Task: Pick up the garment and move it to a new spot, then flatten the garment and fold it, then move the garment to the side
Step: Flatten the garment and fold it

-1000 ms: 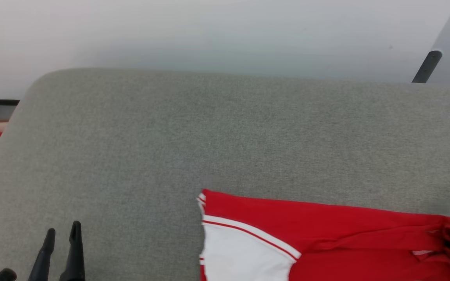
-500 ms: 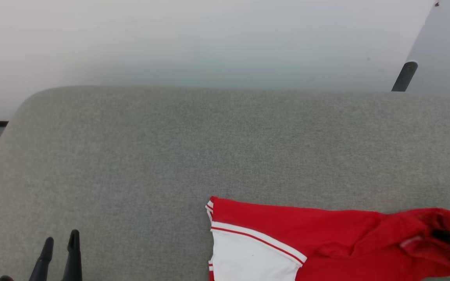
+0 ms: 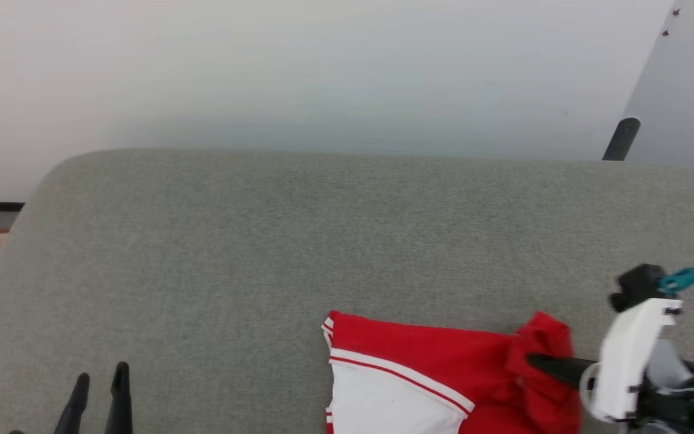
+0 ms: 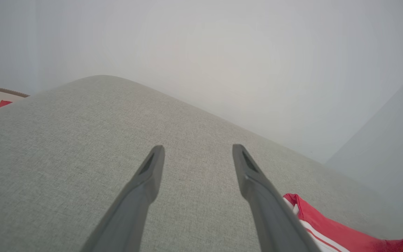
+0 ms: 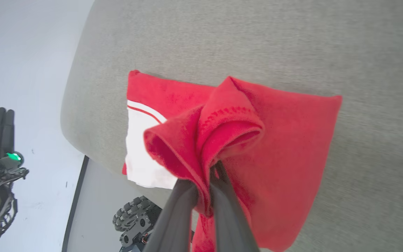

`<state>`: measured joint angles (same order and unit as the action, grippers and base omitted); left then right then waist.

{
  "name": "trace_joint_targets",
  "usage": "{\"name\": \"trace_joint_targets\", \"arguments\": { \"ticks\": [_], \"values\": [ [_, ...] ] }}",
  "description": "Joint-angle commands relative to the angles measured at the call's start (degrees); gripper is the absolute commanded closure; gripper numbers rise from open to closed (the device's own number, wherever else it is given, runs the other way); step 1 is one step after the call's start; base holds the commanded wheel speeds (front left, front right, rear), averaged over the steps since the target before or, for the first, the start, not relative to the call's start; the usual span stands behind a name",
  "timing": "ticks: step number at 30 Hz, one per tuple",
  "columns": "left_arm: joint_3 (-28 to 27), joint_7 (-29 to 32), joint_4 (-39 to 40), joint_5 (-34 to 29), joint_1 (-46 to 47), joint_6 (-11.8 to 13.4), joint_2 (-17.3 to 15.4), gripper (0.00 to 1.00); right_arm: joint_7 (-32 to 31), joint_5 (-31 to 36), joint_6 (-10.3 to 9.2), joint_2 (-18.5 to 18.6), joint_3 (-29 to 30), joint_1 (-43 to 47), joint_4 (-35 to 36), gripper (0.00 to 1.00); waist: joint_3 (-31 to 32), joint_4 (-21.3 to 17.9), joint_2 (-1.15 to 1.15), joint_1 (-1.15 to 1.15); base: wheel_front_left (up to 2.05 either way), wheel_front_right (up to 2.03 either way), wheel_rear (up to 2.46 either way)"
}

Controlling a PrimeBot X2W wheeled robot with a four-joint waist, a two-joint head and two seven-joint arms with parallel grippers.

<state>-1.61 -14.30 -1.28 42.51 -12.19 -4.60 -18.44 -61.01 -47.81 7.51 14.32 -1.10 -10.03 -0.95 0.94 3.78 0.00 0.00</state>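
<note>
Now garment (image 3: 425, 361) long axis left-right, right end pinched by right gripper (image 3: 532, 360); left gripper (image 3: 102, 375) spread.

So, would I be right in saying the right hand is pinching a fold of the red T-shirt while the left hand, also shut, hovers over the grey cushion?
Not quite: the left hand is open, its fingers well apart in the left wrist view. Otherwise yes: it hovers over the grey cushion, and the right hand pinches a fold of the red T-shirt.
</note>
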Motion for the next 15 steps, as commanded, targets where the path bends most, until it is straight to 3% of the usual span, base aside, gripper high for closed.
{"name": "trace_joint_targets", "arguments": {
  "ticks": [1,9,15],
  "values": [
    [0.2,0.0,-0.1,-0.1,0.3,-0.1,0.0,0.00,0.6,0.3,-0.04,-1.4,-0.5,0.1,0.6,1.00,0.2,0.6,0.00,0.00,0.00,0.00,0.00],
    [2.4,0.3,-1.1,-0.4,2.3,-0.6,0.8,0.00,3.7,4.1,-0.04,-9.7,-7.1,-1.7,-0.3,1.00,0.4,3.9,0.00,0.00,0.00,0.00,0.00],
    [4.7,0.8,-2.5,-0.8,4.5,-1.1,1.4,0.00,8.9,6.1,-0.04,-11.4,-11.4,-3.8,-6.2,1.00,0.3,7.4,0.00,0.00,0.00,0.00,0.00]
  ]
}}
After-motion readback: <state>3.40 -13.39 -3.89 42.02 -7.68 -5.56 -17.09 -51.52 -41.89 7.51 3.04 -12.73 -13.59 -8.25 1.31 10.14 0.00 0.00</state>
